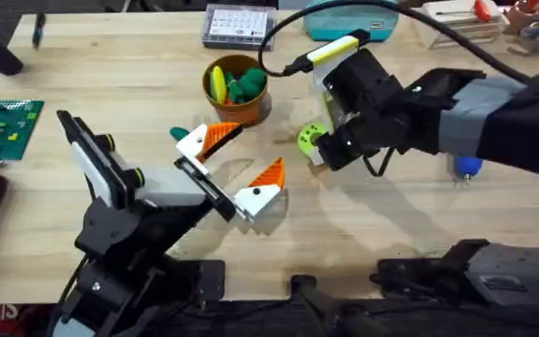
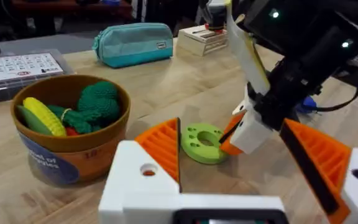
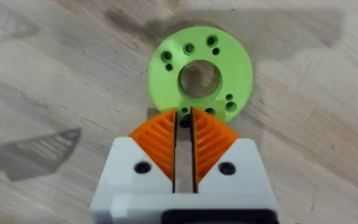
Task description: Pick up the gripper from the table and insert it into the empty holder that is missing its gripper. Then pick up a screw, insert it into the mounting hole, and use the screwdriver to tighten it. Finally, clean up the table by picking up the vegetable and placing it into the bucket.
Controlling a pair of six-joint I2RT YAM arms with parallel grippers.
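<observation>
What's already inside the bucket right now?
The bucket holds a yellow corn toy, a dark green knobbly toy and a bit of something red beneath them. Anything deeper is covered. The lime-green round plate lies outside on the table.

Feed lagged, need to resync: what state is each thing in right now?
Left pincer: open, hovering above the table.
Right pincer: nearly shut, tips at the lime-green plate's rim.
Lime-green plate: flat on the table, outside the bucket.
Bucket: upright, holding toys.
Screwdriver: on the table, mostly hidden.
</observation>
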